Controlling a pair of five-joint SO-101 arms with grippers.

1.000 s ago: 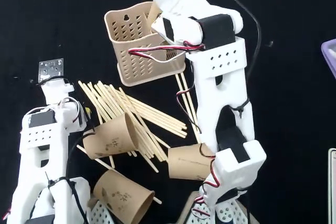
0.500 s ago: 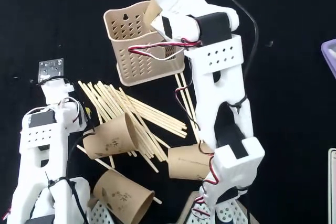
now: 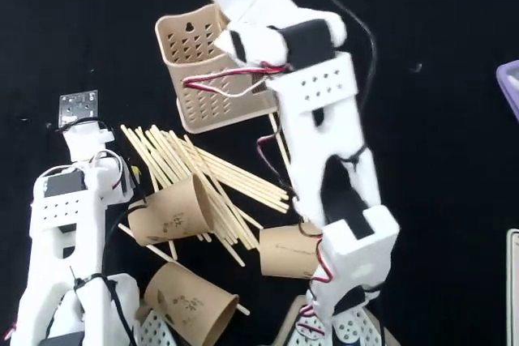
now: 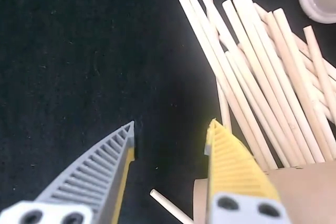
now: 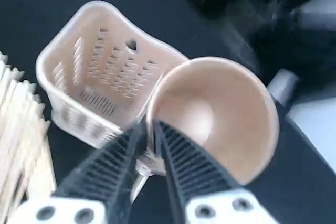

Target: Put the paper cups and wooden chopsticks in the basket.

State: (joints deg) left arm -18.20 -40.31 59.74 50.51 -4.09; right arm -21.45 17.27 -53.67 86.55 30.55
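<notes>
My right gripper (image 5: 149, 124) is shut on the rim of a paper cup (image 5: 215, 119), held above the beige slotted basket (image 5: 94, 72). From above, the right arm (image 3: 316, 87) stretches to the basket (image 3: 203, 79) at the table's back. Wooden chopsticks (image 3: 203, 176) lie fanned in a pile in the middle. Three more paper cups lie on their sides: one (image 3: 170, 212) on the pile, one (image 3: 288, 250) by the right arm's base, one (image 3: 190, 305) at the front. My left gripper (image 4: 170, 135) hangs open over bare black table, next to the chopstick ends (image 4: 252, 66) and a cup (image 4: 294, 198).
The table top is black cloth (image 3: 438, 160), with free room on the right and far left. A purple object (image 3: 511, 87) pokes in at the right edge, a pale one (image 3: 514, 281) lower down. Some chopsticks (image 3: 280, 139) run under the right arm.
The right arm has swung left with the cup, coming over the basket's opening. The basket has shifted slightly left. The left arm has kept still.
</notes>
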